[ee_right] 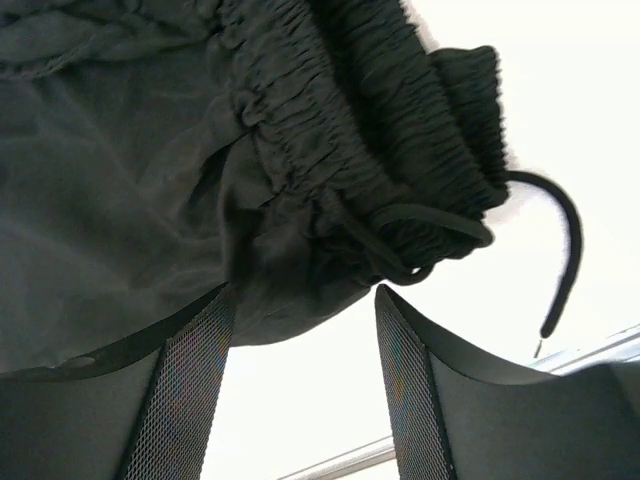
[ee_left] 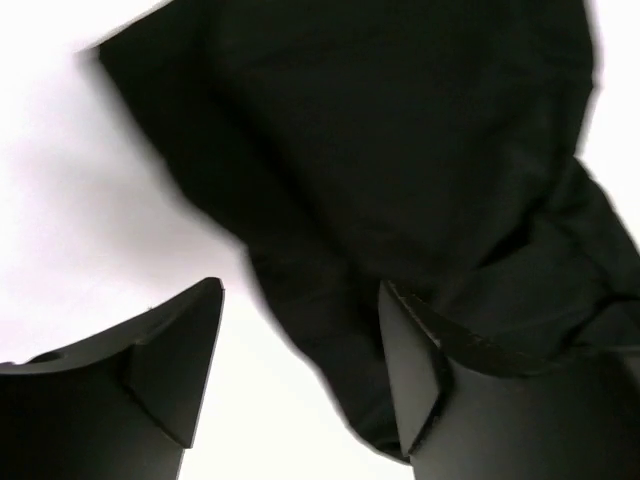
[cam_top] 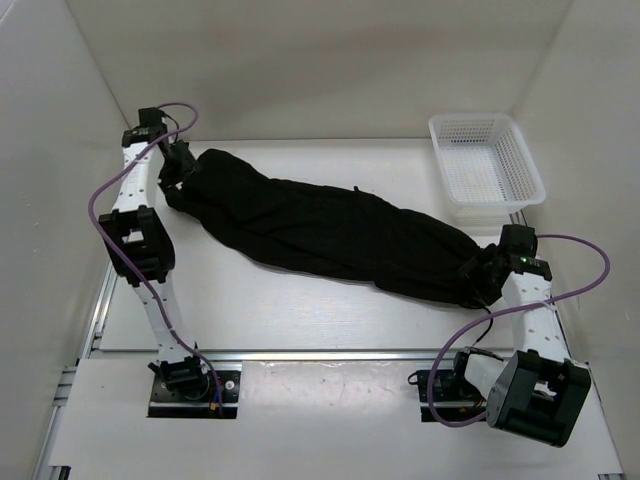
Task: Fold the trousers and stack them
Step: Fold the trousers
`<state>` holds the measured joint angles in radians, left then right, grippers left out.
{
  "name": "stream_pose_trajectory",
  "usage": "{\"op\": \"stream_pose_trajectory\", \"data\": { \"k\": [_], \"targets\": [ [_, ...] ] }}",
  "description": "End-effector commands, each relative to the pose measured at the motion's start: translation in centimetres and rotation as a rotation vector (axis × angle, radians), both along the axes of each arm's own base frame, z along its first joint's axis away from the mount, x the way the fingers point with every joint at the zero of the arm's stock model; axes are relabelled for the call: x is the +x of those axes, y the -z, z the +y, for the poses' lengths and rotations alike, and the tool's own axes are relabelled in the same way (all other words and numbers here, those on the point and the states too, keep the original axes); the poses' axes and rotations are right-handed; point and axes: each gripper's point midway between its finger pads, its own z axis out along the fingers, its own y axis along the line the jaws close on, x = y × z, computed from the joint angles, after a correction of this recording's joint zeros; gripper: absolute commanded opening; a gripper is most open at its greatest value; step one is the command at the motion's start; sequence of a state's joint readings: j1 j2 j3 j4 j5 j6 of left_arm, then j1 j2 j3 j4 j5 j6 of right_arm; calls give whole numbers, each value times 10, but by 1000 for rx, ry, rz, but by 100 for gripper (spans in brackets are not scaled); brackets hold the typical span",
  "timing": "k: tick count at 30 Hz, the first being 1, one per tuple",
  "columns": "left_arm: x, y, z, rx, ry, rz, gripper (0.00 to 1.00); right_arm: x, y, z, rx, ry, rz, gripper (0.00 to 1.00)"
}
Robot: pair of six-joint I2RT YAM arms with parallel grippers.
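Observation:
The black trousers [cam_top: 330, 232] lie stretched diagonally across the white table, from far left to near right. My left gripper [cam_top: 178, 170] is at their far-left end; in the left wrist view it [ee_left: 300, 350] is open, with a fold of black cloth [ee_left: 330, 340] reaching between the jaws beside the right finger. My right gripper [cam_top: 482, 275] is at the near-right end; in the right wrist view it [ee_right: 305, 350] is open, just below the gathered elastic waistband [ee_right: 380, 130] and its drawstring [ee_right: 560, 250], with the cloth edge at the left finger's tip.
A white plastic mesh basket [cam_top: 487, 165] stands at the far right of the table. White walls close in the left, back and right. A metal rail [cam_top: 300, 353] runs along the table's near edge, in front of the arm bases.

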<state>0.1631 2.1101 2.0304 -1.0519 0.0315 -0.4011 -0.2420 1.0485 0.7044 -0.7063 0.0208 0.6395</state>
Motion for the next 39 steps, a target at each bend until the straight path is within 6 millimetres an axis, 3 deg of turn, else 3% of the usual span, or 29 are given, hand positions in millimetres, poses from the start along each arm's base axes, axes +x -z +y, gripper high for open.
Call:
{"op": "stream_pose_trajectory", "data": {
  "k": [1, 5, 6, 9, 14, 15, 16, 18, 19, 21, 22, 25, 27, 29, 31, 32, 33, 35, 36, 38, 39],
  "targets": [
    [31, -6, -29, -86, 52, -72, 76, -2, 0, 9, 46, -29, -6, 63],
    [29, 13, -37, -108, 56, -20, 76, -13, 13, 28, 144, -47, 15, 63],
    [28, 2, -37, -104, 57, -48, 76, -15, 14, 29, 142, -47, 9, 63],
    [21, 2, -33, -78, 45, -57, 75, -25, 13, 30, 127, -54, -12, 66],
    [15, -1, -25, -27, 43, -55, 59, -14, -4, 25, 94, -62, -70, 67],
    [16, 5, -22, -18, 36, -42, 52, -12, -4, 24, 97, -61, -60, 67],
    [16, 10, -22, -19, 36, -33, 52, -7, -7, 23, 93, -62, -73, 67],
    [19, 11, -20, -14, 23, -33, 60, 2, -14, 18, 78, -56, -83, 67],
    [21, 17, -20, -15, 23, -26, 71, 6, -16, 17, 74, -57, -95, 67],
    [29, 15, -16, -2, 5, -39, 80, 14, -20, 15, 72, -57, -102, 67],
    [31, 22, -14, 5, 0, -28, 89, 17, -19, 14, 72, -57, -104, 67],
    [35, 22, 0, 45, -54, -13, 91, 26, -17, 14, 83, -62, -99, 68],
    [37, 28, 6, 39, -77, -13, 91, 33, -12, 12, 86, -61, -87, 74],
    [40, 39, 8, 13, -76, 1, 84, 41, -5, 11, 94, -50, -81, 81],
    [48, 39, 6, -26, -55, -16, 41, 49, -2, 9, 99, -42, -80, 81],
    [50, 41, 5, -34, -51, -15, 17, 54, 5, 10, 121, -25, -69, 75],
    [52, 44, 6, -30, -43, -14, 10, 56, 7, 8, 120, -12, -56, 65],
    [51, 36, 5, -29, -42, -21, 10, 60, 11, 3, 104, 16, -47, 39],
    [51, 23, 7, -16, -47, -45, 10, 62, 12, -2, 82, 28, -40, 13],
    [47, 9, 15, 0, -54, -67, 10, 66, 8, -6, 66, 34, -51, 0],
    [47, -5, 16, 13, -59, -93, 10, 64, 5, -5, 66, 34, -53, 0]
  ]
}}
